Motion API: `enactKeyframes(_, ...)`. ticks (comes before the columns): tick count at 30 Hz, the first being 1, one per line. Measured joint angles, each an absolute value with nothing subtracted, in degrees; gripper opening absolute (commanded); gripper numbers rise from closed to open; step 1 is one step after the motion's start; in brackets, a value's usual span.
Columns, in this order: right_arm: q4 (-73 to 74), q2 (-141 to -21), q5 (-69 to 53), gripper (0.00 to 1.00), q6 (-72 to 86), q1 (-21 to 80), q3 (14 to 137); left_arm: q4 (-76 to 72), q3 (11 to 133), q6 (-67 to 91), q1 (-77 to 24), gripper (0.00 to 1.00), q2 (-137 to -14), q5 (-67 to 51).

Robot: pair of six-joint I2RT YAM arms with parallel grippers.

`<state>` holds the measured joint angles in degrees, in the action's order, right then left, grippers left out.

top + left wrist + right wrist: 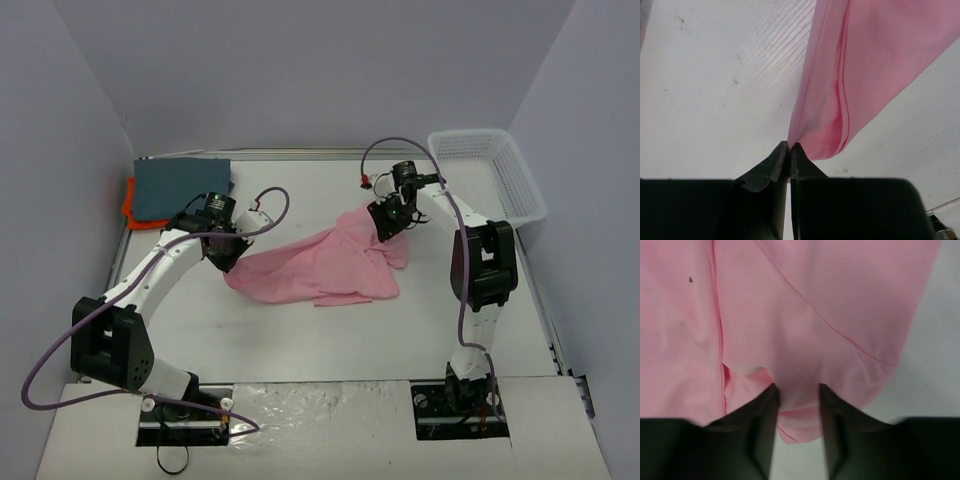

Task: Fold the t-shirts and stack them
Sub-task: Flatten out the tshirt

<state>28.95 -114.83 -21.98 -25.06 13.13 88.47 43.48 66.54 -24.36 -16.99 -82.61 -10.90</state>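
Soft light pink short-sleeved t-shirt (320,268) mid-table, stretched between grippers. Left gripper (789,148) jaws pinched on corner; right gripper (797,396) jaws closing over bunched fold. Best: even tension, lower ends together.

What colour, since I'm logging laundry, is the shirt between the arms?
Light pink t-shirt; shows best in right wrist view.

left gripper (790,146) pinched tight, arm reaching forward-right | right gripper (797,390) still closing, partly open, arm reaching forward-left
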Motion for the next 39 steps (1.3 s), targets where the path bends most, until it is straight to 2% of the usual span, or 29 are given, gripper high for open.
enactKeyframes(2,29.10,-115.13,-21.80,0.00,-24.80,13.13,88.73,43.48,66.52,-24.36,-16.84,0.02,-82.61,-10.85)
enactKeyframes(9,30.26,-115.31,-20.60,0.00,-24.69,13.13,90.98,43.94,67.48,-24.45,-15.31,0.02,-82.61,-10.09)
enactKeyframes(13,31.75,-113.95,-19.38,0.00,-24.73,13.15,93.78,45.95,73.49,-25.04,-12.21,0.02,-82.76,-9.96)
enactKeyframes(19,34.09,-106.48,-17.98,0.00,-24.82,13.17,99.04,47.18,86.04,-25.45,-4.93,0.03,-82.00,-10.52)
enactKeyframes(23,34.83,-99.53,-17.78,0.00,-25.30,13.37,101.47,48.27,89.25,-25.87,-2.79,0.02,-79.20,-11.09)
enactKeyframes(31,36.77,-90.63,-17.30,0.00,-26.76,13.56,100.31,51.75,90.50,-26.96,-2.76,0.02,-73.17,-13.19)
enactKeyframes(39,38.17,-89.49,-15.77,0.00,-28.25,13.56,98.94,52.77,90.54,-26.85,-2.83,0.02,-72.34,-13.76)
